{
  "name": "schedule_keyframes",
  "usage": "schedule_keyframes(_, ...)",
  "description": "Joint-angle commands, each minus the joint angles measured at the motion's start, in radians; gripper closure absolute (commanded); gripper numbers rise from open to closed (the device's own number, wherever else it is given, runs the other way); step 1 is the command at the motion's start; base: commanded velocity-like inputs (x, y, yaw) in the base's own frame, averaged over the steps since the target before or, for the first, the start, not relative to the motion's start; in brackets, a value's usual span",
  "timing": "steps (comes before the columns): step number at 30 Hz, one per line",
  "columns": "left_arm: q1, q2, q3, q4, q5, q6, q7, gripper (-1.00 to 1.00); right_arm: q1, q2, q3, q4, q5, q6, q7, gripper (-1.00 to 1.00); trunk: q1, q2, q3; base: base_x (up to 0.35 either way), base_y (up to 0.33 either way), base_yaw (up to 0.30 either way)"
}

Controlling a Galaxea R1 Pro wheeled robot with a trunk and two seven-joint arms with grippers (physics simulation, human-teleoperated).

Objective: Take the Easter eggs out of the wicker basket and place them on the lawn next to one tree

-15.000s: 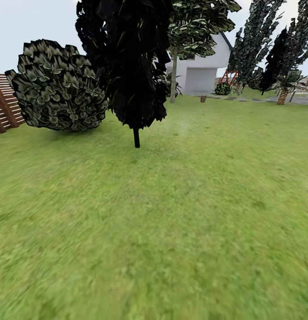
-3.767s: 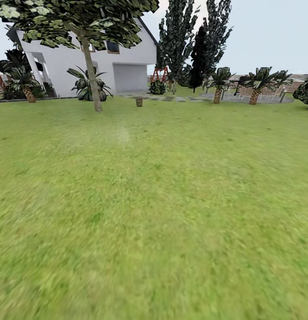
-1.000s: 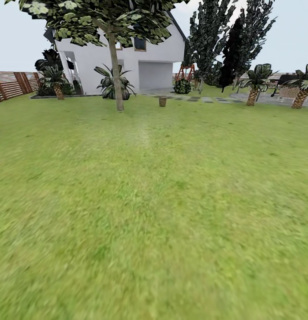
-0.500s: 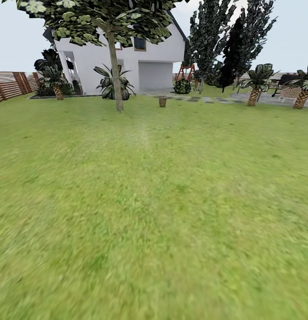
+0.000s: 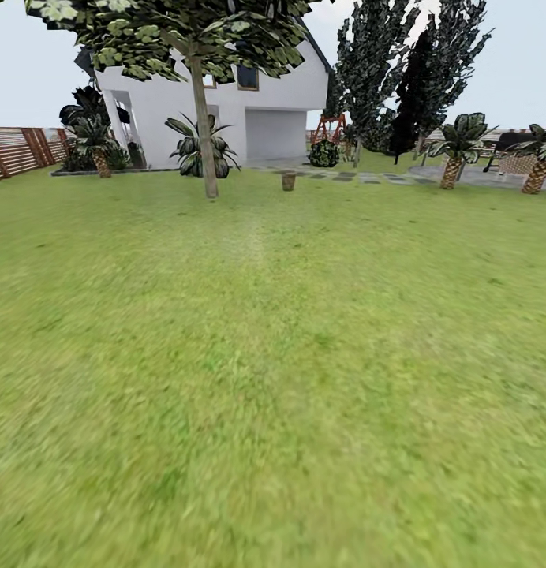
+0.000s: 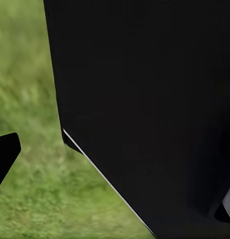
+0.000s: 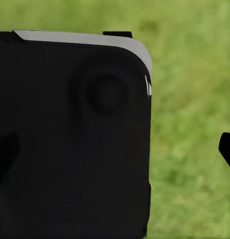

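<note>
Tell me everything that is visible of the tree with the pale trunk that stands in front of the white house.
The tree has one slim, smooth, pale grey-beige trunk that leans slightly. It rises from the lawn far ahead, left of centre in the head view. Its crown of mottled green and whitish leaves spreads wide and is cut off by the picture's upper edge. It overlaps the white house behind it. A spiky plant shows beside the trunk's lower part.

Small brown object [image 5: 288, 181] too distant to identify — tree crown [image 5: 178, 28] cropped
</note>
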Motion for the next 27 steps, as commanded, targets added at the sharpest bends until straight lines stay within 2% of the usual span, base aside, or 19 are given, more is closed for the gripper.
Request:
schedule_keyframes(1,0.0,0.0,0.001,0.0,0.0,0.0,0.0,-1.0,-0.001,-0.001,0.0,0.001,-0.001,-0.003,-0.001,-1.0,0.0,0.0,-0.001,0.217,0.0,0.0)
schedule_keyframes(27,0.0,0.001,0.002,0.0,0.002,0.0,0.001,-1.0,-0.001,-0.001,0.0,0.001,-0.001,-0.003,-0.001,-1.0,0.0,0.0,-0.001,0.263,0.0,0.0)
